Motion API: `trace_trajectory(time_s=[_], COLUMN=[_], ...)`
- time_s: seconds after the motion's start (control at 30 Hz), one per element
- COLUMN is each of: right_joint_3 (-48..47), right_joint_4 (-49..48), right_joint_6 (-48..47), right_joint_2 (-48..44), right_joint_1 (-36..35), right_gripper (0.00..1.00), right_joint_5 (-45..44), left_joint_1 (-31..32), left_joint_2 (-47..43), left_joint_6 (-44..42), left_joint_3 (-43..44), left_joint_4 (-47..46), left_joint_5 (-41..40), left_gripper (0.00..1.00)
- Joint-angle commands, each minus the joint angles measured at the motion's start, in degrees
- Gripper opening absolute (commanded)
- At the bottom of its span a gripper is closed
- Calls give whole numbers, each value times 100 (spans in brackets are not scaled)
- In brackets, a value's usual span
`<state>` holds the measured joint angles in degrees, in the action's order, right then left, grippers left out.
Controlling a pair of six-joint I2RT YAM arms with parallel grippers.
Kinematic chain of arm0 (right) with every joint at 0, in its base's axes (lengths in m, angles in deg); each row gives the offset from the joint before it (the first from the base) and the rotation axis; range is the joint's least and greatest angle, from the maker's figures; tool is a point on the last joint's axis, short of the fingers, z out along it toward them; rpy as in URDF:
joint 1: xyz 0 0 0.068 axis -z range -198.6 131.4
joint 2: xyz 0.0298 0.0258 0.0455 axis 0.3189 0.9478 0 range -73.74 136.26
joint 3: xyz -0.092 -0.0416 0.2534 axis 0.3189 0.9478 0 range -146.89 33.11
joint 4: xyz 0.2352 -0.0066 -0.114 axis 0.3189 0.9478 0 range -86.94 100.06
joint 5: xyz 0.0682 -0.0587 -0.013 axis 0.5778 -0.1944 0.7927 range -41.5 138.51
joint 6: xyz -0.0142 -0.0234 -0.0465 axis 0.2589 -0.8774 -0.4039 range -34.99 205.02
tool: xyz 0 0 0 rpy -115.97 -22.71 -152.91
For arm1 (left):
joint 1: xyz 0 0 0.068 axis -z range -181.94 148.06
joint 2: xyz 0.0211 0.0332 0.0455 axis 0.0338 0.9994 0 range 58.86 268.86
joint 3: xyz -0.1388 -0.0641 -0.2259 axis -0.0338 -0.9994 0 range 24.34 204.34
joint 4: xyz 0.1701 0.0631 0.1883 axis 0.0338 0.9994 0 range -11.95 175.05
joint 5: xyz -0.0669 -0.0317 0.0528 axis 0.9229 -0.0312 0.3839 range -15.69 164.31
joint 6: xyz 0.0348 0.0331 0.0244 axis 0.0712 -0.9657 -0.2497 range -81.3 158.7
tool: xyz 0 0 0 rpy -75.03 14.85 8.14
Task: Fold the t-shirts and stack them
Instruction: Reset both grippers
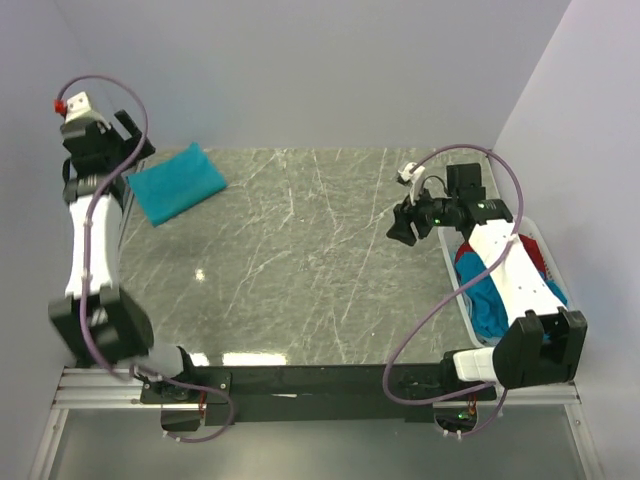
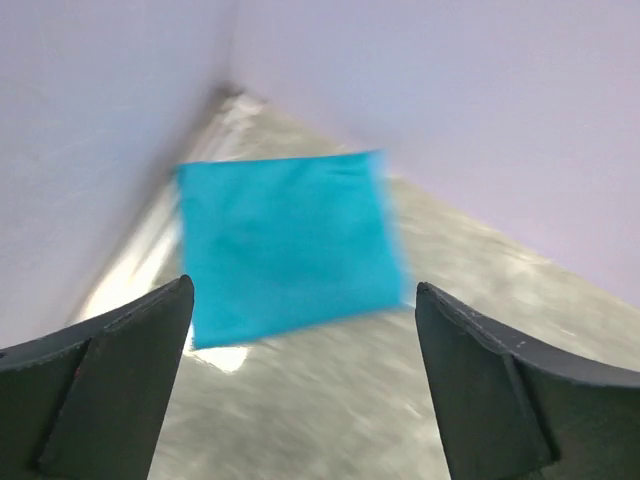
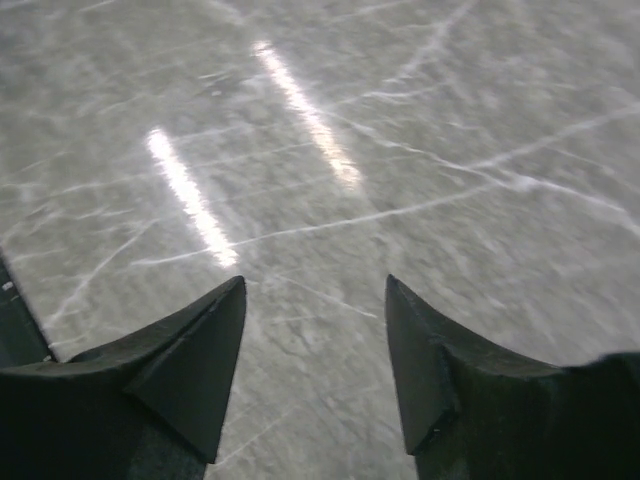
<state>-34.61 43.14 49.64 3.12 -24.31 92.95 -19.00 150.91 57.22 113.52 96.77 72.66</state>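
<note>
My two bases sit at the near edge of the table (image 1: 300, 270), a grey marbled slab. Along the right edge, beside my right arm, stands a white basket (image 1: 452, 268) with crumpled t-shirts inside, a red one (image 1: 470, 262) toward the far side and a blue one (image 1: 487, 300) nearer me, both partly hidden under that arm. My right end effector (image 3: 315, 350) hangs over bare table just inward of the basket's far end, its fingers (image 3: 195, 350) parted to a moderate gap with nothing between them; only the marbled surface and two streaks of reflected light show below it. Farther off, in the far left corner of the table, the teal t-shirt (image 1: 177, 183) lies folded into a flat, roughly square packet, turned at an angle to the table edges. My left end effector (image 2: 305, 390) is raised just beside that packet, near the left wall, spread wide and holding nothing, with the folded teal cloth lying apart from its fingertips.
</note>
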Motion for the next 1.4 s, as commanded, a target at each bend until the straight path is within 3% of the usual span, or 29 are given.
trace_trajectory(time_s=[0.0,0.13,0.2,0.3,0.37,0.47,0.67,0.93,1.37], right_joint_3=[49,312,663,1032,1382,1945,2123,2167,2386], right_joint_4=[-736,-1361,-1730,-1993,-2240,-2899,-2980,-2909,-2716], right_joint_6=[460,1278,1647,1937,2384,3147,4056,3977,3951], right_joint_2=[-487,-987,-1400,-1910,-2339,-2893,-3274,-3529,-3853], right_joint_1=[106,176,220,308,334,343,343,343,545], right_gripper=[67,75,76,77,89,93,94,94,93], right_joint_5=[-883,-2114,-2606,-2992,-3423,-4372,-5419,-6035,-5764], left_joint_1=[-34,-34,88,798,1543,2126,2330,2330,2365], left_joint_2=[-985,-2276,-2533,-2937,-3043,-3254,-4089,-4837,-4837], left_joint_6=[335,880,925,77,-321,-692,-534,-490,-472], left_joint_3=[-1374,-2956,-3205,-3285,-3224,-3337,-4242,-5130,-5069], left_joint_4=[-789,-1713,-1828,-1339,-1038,-642,-870,-1107,-993], left_joint_5=[1662,3081,3468,3216,2873,2662,2029,1431,1369], left_gripper=[99,100,99,99,100,100,99,99,99])
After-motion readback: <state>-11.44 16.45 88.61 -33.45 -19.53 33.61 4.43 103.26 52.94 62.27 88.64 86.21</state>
